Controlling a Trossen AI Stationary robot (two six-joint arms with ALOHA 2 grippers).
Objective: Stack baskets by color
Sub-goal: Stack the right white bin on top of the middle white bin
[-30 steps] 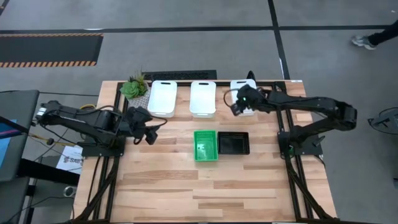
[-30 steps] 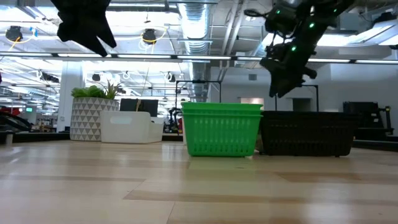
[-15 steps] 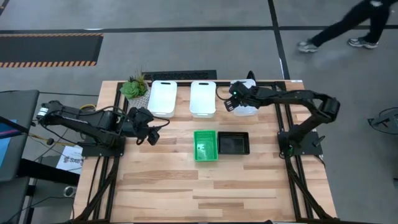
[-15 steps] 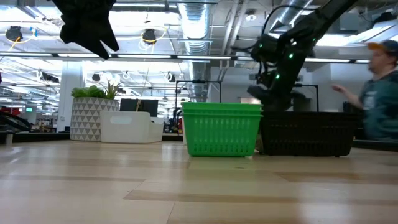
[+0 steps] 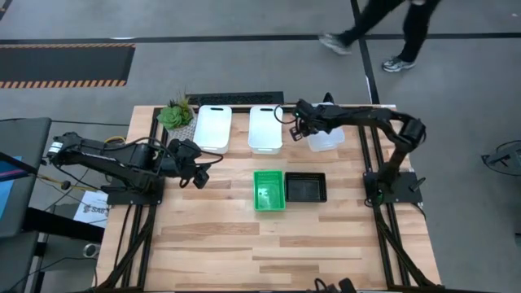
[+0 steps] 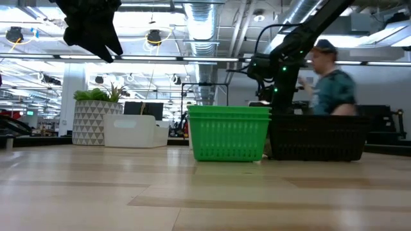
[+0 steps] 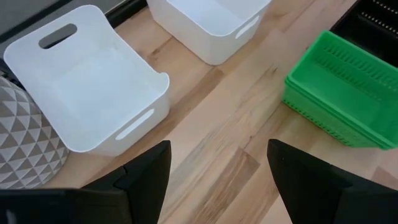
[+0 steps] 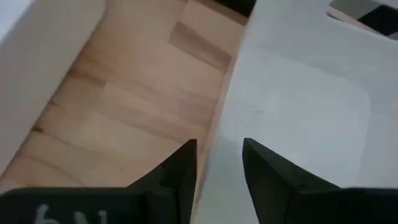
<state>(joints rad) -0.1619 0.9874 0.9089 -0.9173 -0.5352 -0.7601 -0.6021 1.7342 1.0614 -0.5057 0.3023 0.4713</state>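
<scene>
Progress check, stacking by colour

- Green: a green stack (image 5: pixel 269 190) sits near the middle of the table (image 5: pixel 244 244); in the low view (image 6: pixel 229 133) at least two nested rims show, the exact count cannot be told. Judged done or nearly so
- Black: a black stack (image 5: pixel 305 187) touches the green one on its right-edge side; layers cannot be counted. Judged likewise
- White: not stacked. Three white baskets stand singly in a row along the far edge: one (image 5: pixel 212 127) just beside the potted plant (image 5: pixel 176 114) near the far left corner, one (image 5: pixel 265 128) mid-edge, one (image 5: pixel 325 134) toward the far right corner
- Right gripper (image 5: pixel 302 130) is at the left-side wall of that third white basket; in its wrist view the jaws straddle the wall's rim (image 8: pixel 219 134), one finger inside and one outside, narrowly apart. They do not pinch the wall yet
- Left gripper (image 5: pixel 195 172) waits near the left edge, jaws wide apart, holding nothing; first white basket (image 7: pixel 93 93) lies ahead of it
- A person (image 5: pixel 383 28) is on the floor beyond the far edge
- Remaining, as judged: nest the three whites into one stack
</scene>
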